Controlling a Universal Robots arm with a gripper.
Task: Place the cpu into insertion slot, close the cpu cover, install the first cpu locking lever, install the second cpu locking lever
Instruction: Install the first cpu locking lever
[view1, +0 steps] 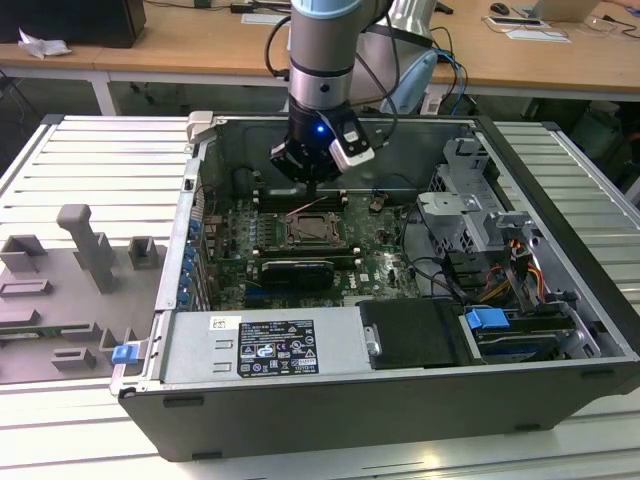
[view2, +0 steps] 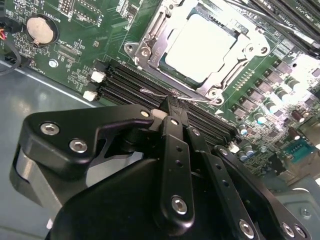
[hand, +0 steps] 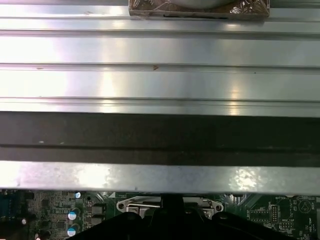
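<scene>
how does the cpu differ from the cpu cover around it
The cpu is a solid pale plate; the cpu cover is an open silvery frame with a central window. The cpu sits inside that window; the cover rings it, with screws at its corners. Both are square and lie flat.

Even overhead light is filling the exterior view, keeping my worktop (view1: 90, 160) bright while the open computer case (view1: 560, 290) is sitting dimmer inside. A blue lamp (view1: 320, 127) is glowing on my wrist. In the second wrist view, glare is washing out the cpu (view2: 202, 47) and the board's far edge, and my gripper (view2: 172, 112) is looming dark and slightly soft. In the first wrist view, ribbed metal (hand: 160, 50) is shining, streaked with reflections.
</scene>
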